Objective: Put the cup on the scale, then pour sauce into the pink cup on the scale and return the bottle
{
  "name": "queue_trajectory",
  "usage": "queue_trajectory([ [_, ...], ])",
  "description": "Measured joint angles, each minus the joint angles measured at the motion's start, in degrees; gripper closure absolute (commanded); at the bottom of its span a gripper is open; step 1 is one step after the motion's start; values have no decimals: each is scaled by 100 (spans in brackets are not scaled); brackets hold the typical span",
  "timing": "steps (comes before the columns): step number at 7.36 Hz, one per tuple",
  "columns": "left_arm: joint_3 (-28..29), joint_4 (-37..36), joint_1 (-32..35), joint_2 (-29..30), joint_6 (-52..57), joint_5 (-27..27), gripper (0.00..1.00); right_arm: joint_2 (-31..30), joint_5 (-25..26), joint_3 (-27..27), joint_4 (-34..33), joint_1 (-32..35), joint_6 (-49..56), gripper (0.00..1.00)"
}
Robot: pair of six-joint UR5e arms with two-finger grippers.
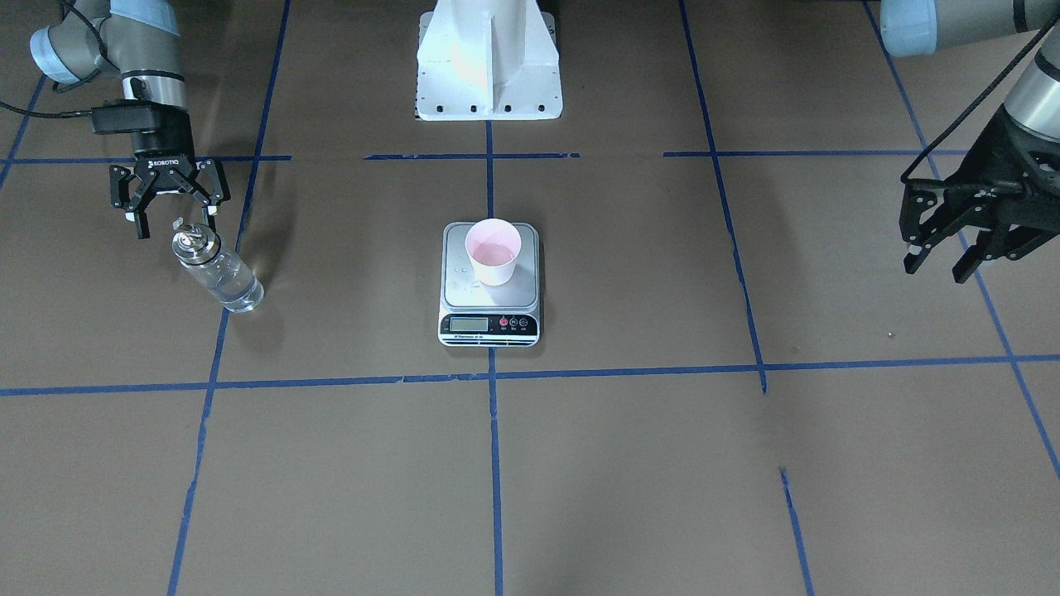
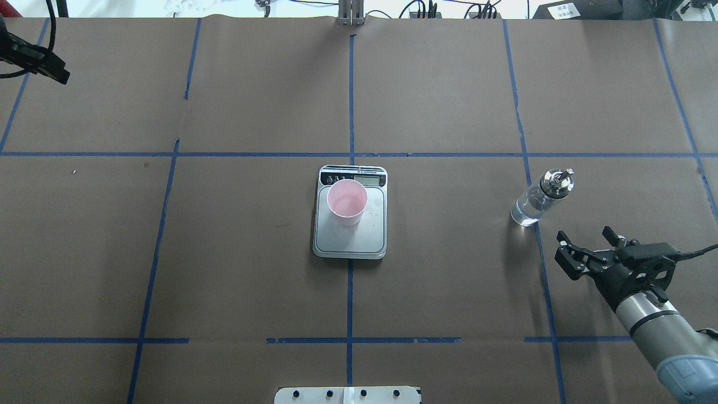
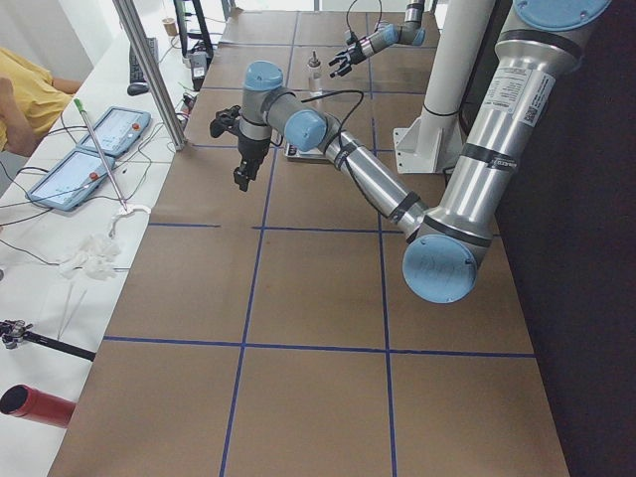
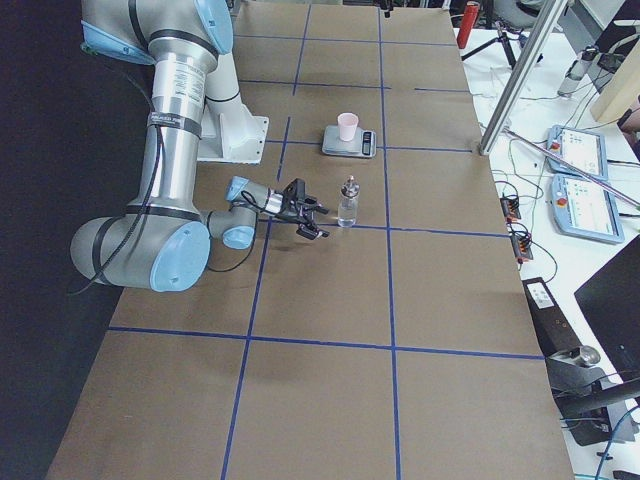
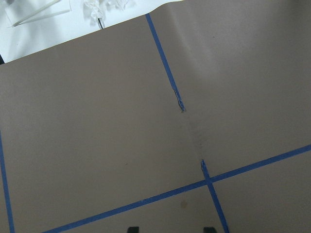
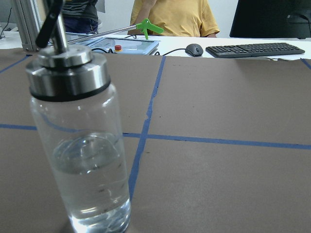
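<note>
At the middle of the brown paper-covered surface [image 1: 662,463] lies a flat rectangular kitchen scale [image 1: 490,300] with a silver steel plate, a black front strip and a small display. Near the middle of that plate a small pale pink tapered cup [image 1: 493,252] stands upright, mouth to the top.

Well apart from the scale, on the robot's right side of it, a small clear glass bottle [image 1: 217,269] with a shiny silver pourer cap stands upright on a line of blue tape [image 1: 207,397]. Clear, water-like sauce [image 6: 90,174] fills roughly its lower half.

The right claw [image 1: 176,223] hangs just beside the bottle, on the side away from the scale and nearer the robot's base. Its two black fingers are spread wide and grip nothing, with a small gap between them and the glass. From that wrist the bottle looms close, and beyond the surface's far edge a person in a yellow shirt [image 6: 167,17] sits behind a black keyboard [image 6: 255,49].

The left claw [image 1: 937,269] is well off on the scale's opposite side, raised above the surface, its fingers likewise spread and empty. Beneath it are only brown paper and crossing tape lines.
</note>
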State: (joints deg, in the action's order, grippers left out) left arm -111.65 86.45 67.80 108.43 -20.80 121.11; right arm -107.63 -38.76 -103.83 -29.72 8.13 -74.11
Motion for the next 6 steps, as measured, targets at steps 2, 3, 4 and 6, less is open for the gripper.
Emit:
queue_trajectory([
  [2, 56, 29, -3, -32, 34, 2, 46, -15, -860, 3, 81, 661, 372, 0],
  [3, 73, 37, -4, -37, 38, 6, 46, -15, -1248, 7, 89, 1014, 599, 0],
  [4, 113, 48, -4, -42, 42, 7, 46, -14, -1692, 15, 90, 1376, 727, 0],
  [6, 345, 59, 39, -48, 274, 101, 46, 26, -3092, 35, 84, 2468, 1389, 0],
])
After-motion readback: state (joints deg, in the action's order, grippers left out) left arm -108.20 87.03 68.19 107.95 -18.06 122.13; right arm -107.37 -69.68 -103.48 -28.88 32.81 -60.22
